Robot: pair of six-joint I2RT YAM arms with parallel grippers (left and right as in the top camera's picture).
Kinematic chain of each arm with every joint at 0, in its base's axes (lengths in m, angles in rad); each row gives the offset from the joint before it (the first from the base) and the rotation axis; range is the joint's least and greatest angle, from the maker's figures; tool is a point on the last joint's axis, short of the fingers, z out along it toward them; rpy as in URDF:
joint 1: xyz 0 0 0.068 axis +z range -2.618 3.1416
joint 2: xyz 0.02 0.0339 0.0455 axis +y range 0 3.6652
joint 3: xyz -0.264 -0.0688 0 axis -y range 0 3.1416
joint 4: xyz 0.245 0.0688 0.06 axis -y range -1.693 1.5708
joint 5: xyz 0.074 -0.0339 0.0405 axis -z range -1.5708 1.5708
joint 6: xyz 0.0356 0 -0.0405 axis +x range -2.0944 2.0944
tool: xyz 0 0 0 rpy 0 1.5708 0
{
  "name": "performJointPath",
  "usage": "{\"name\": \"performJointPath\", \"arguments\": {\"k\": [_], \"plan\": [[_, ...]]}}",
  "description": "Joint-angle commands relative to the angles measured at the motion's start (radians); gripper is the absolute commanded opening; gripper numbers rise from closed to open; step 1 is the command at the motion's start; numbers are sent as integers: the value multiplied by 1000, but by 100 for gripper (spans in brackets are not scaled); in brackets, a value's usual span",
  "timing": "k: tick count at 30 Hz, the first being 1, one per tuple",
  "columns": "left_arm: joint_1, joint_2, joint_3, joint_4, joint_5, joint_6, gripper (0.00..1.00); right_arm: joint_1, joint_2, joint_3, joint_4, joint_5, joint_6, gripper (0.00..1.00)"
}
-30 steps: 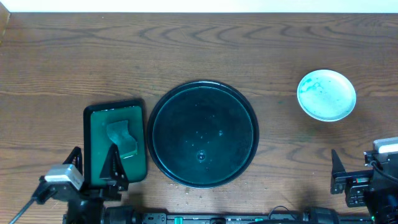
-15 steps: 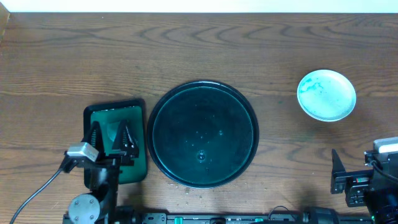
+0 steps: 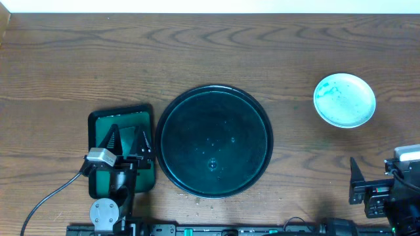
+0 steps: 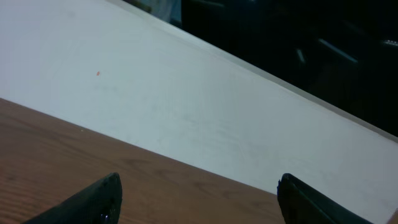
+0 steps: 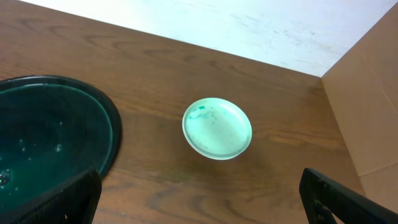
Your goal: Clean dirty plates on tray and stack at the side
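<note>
The left tool (image 3: 128,133) is being held with its jaws spread wide and empty, above the small green rectangular tray (image 3: 98,119) at the near left of the tabletop (image 3: 65,59). Within the last second it has been swung in from the near-left corner. The green cleaning pad seen lying in that tray earlier is now being partly hidden beneath it.

The right tool (image 5: 199,180) is being kept parked at the near right, unmoved, its jaws likewise wide apart and empty.

Further out, the large round tray (image 3: 213,124) is being shown at the centre with no plates on it, only a few droplets. One pale teal plate (image 3: 344,99), or a stack seen as one, is being shown at the far right, well apart from the tray and faintly marked with green.

With nothing left on the tray, the task is being judged as nearly finished.
</note>
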Motion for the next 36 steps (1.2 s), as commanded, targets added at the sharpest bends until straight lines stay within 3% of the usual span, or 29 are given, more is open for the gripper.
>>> {"name": "performJointPath", "arguments": {"k": [1, 5, 12, 17, 36], "plan": [[-3, -8, -6, 12, -39, -7, 80, 12, 5, 1, -1, 5, -1, 99], [-6, -8, -6, -76, -37, -6, 80, 12, 5, 1, -1, 5, -1, 99], [-26, -8, -6, -390, -40, -2, 80, 12, 5, 1, -1, 5, -1, 99], [-26, -9, -6, -386, -41, 61, 80, 12, 5, 1, -1, 5, -1, 99], [-26, -6, -6, -386, -34, 60, 80, 12, 5, 1, -1, 5, -1, 99]]}}
